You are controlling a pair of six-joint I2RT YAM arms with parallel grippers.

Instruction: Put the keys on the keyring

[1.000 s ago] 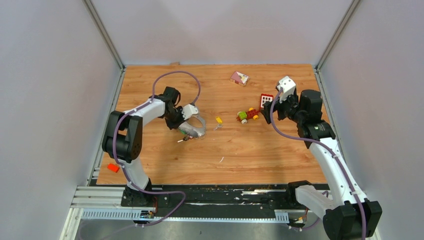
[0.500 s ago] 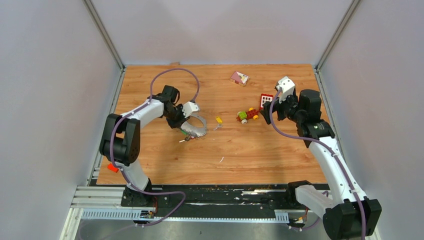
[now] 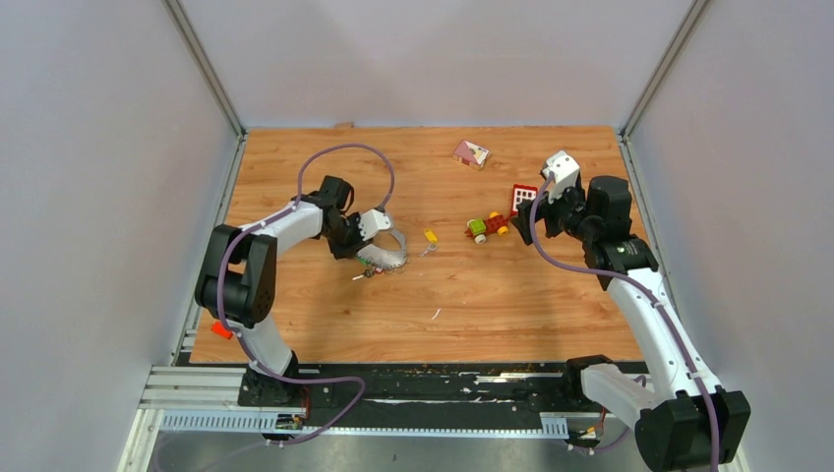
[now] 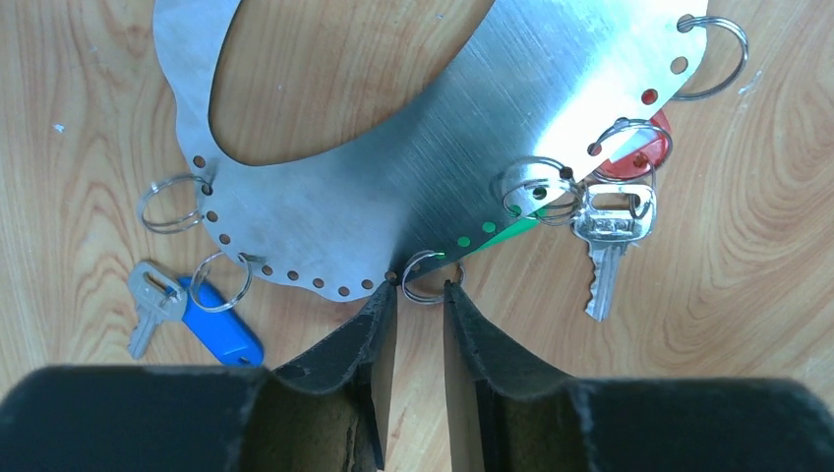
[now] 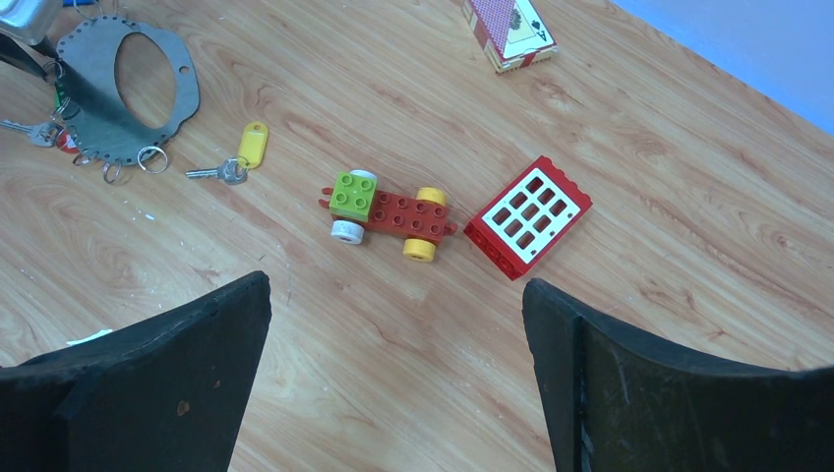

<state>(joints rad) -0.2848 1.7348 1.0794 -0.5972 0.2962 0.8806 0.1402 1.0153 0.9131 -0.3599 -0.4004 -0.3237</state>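
From above, the left arm is reaching across the left half of the bench, its wrist sitting a touch nearer the bases than half a second ago. The keyring at its tip is showing a narrower outline than a second ago, though it is staying in about the same spot, left of centre. The red-tagged key is hanging at its near edge. The yellow-tagged key is lying loose just to its right, unmoved. The toy car, the red block, the card box and the right arm are keeping their earlier places.

In the left wrist view, the left pincer is standing almost together, with only a narrow slit between the fingers. Its tips are sitting at the keyring's bumpy edge, either side of a small split ring; whether they are pinching anything I cannot tell. A blue-tagged key is hanging on the left.

In the right wrist view, the right pincer is hovering wide apart over bare wood, gripping nothing.

The bench is showing pale wood grain with a few white specks. Plain grey walls are closing it in on three sides. An orange piece is lying at its near left corner.
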